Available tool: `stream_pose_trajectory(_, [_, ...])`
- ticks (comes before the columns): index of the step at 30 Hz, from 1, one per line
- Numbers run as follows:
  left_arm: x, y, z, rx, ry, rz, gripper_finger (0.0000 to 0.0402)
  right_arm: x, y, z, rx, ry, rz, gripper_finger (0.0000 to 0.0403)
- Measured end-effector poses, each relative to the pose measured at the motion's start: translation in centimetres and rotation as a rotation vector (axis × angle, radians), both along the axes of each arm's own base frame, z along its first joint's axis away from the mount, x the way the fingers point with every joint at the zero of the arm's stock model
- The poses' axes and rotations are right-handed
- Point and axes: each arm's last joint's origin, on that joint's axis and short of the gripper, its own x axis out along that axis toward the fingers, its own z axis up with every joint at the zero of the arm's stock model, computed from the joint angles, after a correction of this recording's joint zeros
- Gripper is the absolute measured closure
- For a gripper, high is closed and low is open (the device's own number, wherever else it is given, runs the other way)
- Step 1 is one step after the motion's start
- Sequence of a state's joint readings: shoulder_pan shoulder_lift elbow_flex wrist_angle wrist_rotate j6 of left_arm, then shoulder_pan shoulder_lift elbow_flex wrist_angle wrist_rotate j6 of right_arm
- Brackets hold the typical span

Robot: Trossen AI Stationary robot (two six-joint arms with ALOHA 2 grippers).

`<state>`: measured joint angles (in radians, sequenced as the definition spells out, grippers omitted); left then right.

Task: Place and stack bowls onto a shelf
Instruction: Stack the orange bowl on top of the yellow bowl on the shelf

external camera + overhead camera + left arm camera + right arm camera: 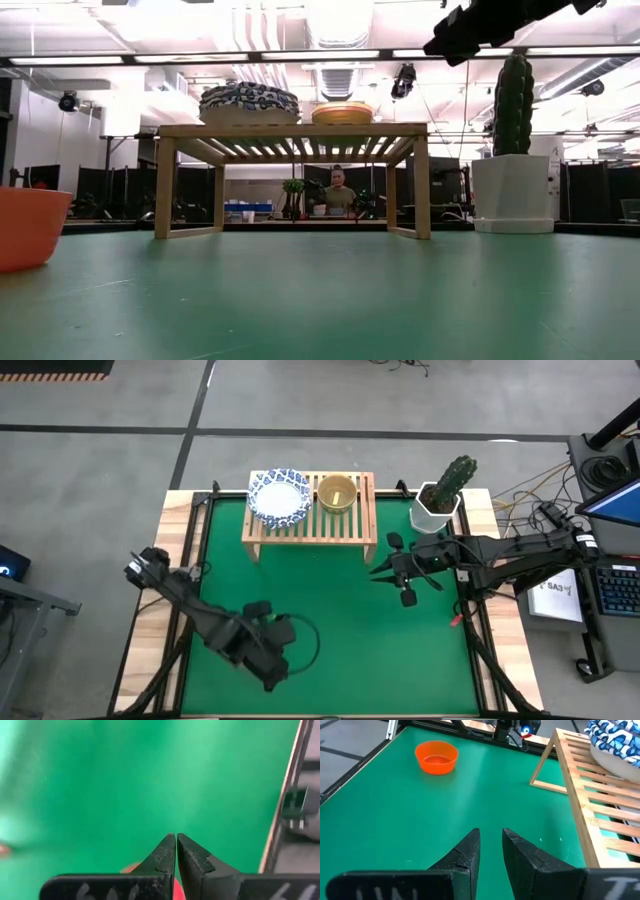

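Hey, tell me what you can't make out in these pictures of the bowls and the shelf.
- Patterned bowl on the shelf: one or several is unclear. The high view sees only the top, and the low view is too small.
- Orange bowl: cut by the low view's edge, and unseen in the high view, likely under the left arm.
- Left hand: shut. In the left wrist view its own fingers hide whether the red sliver is gripped.

The green-topped table (340, 610) carries the shelf (345, 525), a cactus pot (436, 510) right of it, and an orange-red bowl (436, 756) in front, well apart.
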<state>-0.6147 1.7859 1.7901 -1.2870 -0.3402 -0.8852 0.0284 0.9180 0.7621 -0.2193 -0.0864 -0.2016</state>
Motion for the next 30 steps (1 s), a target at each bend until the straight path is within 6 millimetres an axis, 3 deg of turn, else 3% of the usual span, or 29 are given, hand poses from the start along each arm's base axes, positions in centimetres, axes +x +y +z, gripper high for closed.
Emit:
stream_pose_trajectory(5, [1.9,2.9,3.7,0.094,-0.104,-0.114,0.0402,-0.5,0.0,0.0,-0.008,-0.007,0.004,0.0332])
stream_pose_trajectory(10, [3.4,6.8,5.8,0.258,-0.136,-0.181,0.0402,-1.2,0.0,0.3,-0.007,-0.029,0.004,0.0332])
stream_pose_trajectory(15, [5.1,11.1,6.4,0.399,-0.129,-0.209,0.0402,-1.7,0.0,0.4,-0.014,-0.044,0.007,0.0332])
stream_pose_trajectory(20, [5.6,14.7,5.9,0.404,-0.07,-0.135,0.0402,-1.9,-0.1,0.3,-0.003,-0.042,0.002,0.0332])
stream_pose_trajectory(25, [4.1,14.4,4.8,0.09,0.073,-0.001,0.0401,-1.9,-0.1,-0.1,0.017,-0.028,-0.008,0.0332])
stream_pose_trajectory(30, [2.3,10.2,3.3,-0.126,0.21,0.174,0.0401,-1.9,-0.1,-0.2,0.022,-0.024,-0.01,0.0332])
